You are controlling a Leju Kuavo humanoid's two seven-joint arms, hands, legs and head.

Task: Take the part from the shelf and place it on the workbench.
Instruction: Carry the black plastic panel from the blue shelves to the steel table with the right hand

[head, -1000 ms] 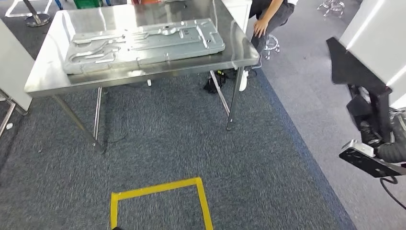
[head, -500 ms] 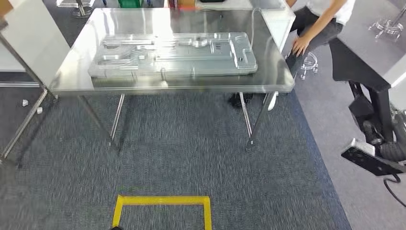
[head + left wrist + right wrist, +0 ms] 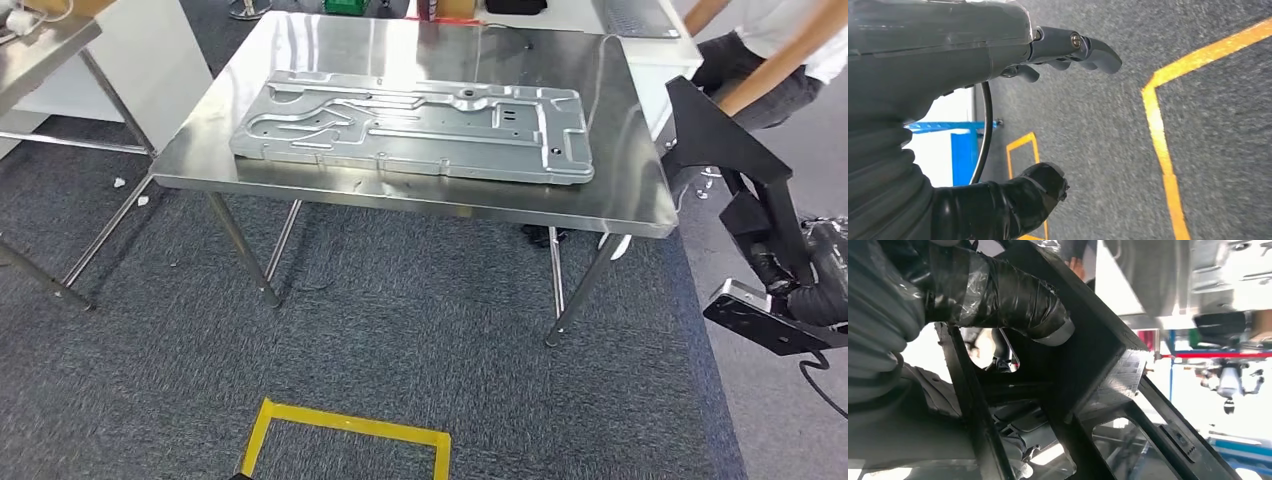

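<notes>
No readable writing or labels anywhere that I can make out. Closest to the robot there's a yellow tape square stuck on the dark grey carpet. Off to the right side the right hand is wrapped around a black angular part: in the right wrist view the taped thumb presses on one face of the part and the fingers sit behind its bars, so it's holding it for sure. In the head view that black part sticks up at the right edge, just beside the right end of the table, with the arm's dark cover below it.

The left hand hangs over the carpet, fingers apart from the thumb, with nothing in it. More yellow tape lines run under it in the left wrist view.

Further out is the shiny steel table on thin metal legs, and lying flat on it is a big grey stamped metal panel that takes up most of the near half of the top. That panel is pretty much what's in the way on the surface. The black part is not on the table, it's up in the air off the right corner.

Behind the right end of the table a person in dark trousers is partly in frame, and a second metal table's corner pokes in at far left
</notes>
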